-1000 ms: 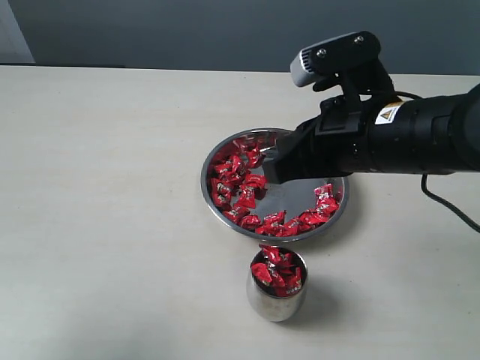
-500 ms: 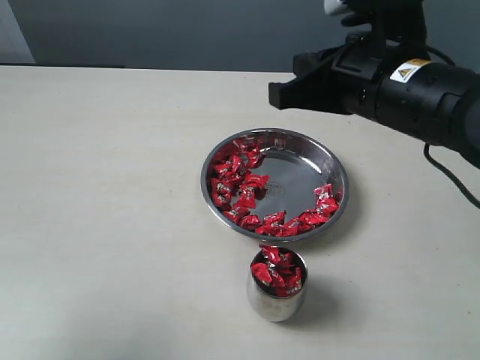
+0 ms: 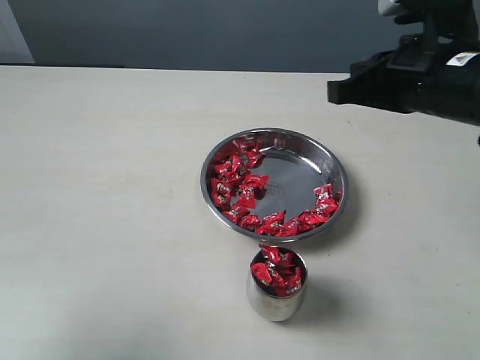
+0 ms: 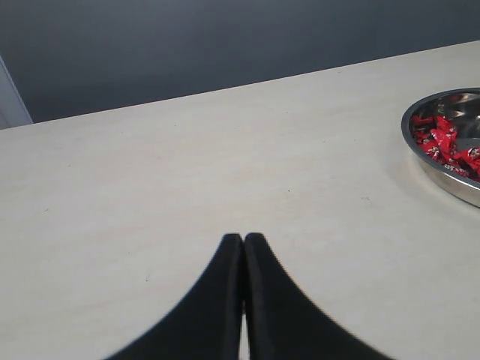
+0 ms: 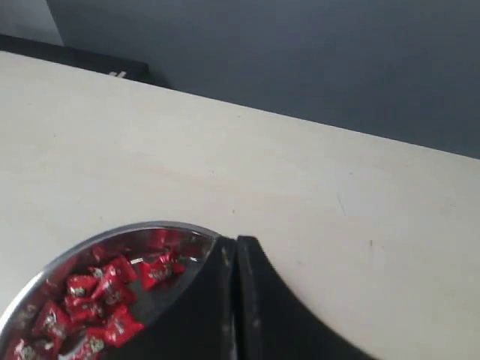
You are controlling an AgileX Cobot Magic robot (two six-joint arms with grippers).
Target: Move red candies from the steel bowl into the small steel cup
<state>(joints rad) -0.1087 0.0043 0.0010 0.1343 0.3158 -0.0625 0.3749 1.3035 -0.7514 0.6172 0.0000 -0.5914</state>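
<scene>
The wide steel bowl [image 3: 300,150] sits mid-table with several red candies [image 3: 236,180] along its left and front rim; its middle and back right are bare metal. The small steel cup [image 3: 276,298] stands just in front of it, heaped with red candies [image 3: 276,271]. My right gripper [image 3: 335,91] hovers high at the back right, past the bowl's far rim, jaws shut and empty. In the right wrist view the gripper [image 5: 236,244] shows against the steel bowl [image 5: 120,229] edge. My left gripper [image 4: 244,240] is shut over bare table, far from the bowl [image 4: 420,154].
The pale table [image 3: 105,210] stretches out left of the bowl. A dark wall [image 3: 187,34] runs behind the table's back edge.
My right arm has lifted from above the bowl and drawn back to the upper right, jaws shut and empty throughout. Candies, bowl and cup have not moved.
</scene>
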